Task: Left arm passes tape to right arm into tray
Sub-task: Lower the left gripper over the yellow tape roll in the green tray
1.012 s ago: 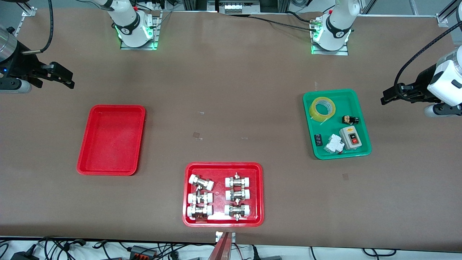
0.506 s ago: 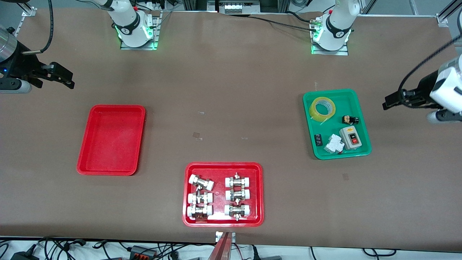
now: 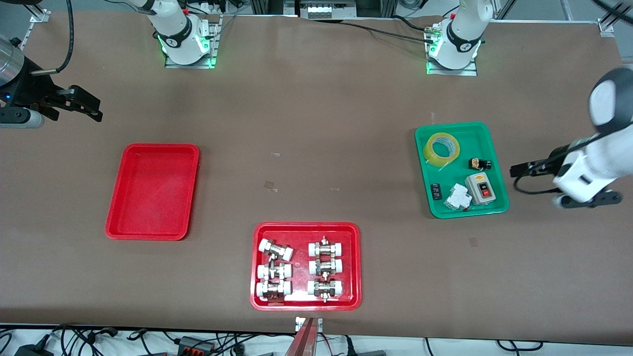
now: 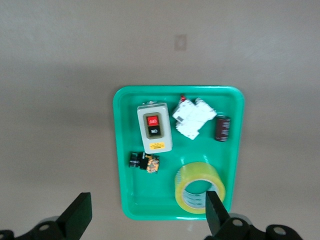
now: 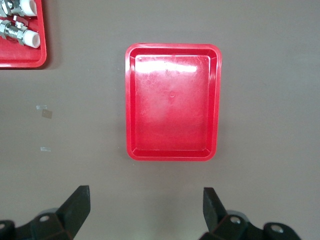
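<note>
White left arm with black cable, white right arm with silver wrist ring, blue light, green-lit bases

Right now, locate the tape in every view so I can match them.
Front view: the tape lies in the green tray, at the corner nearest the robot bases.
Left wrist view: the tape sits in the same tray, by one open gripper fingertip.
Right wrist view: not in it.
Shared landmark: the grey switch box.
</note>
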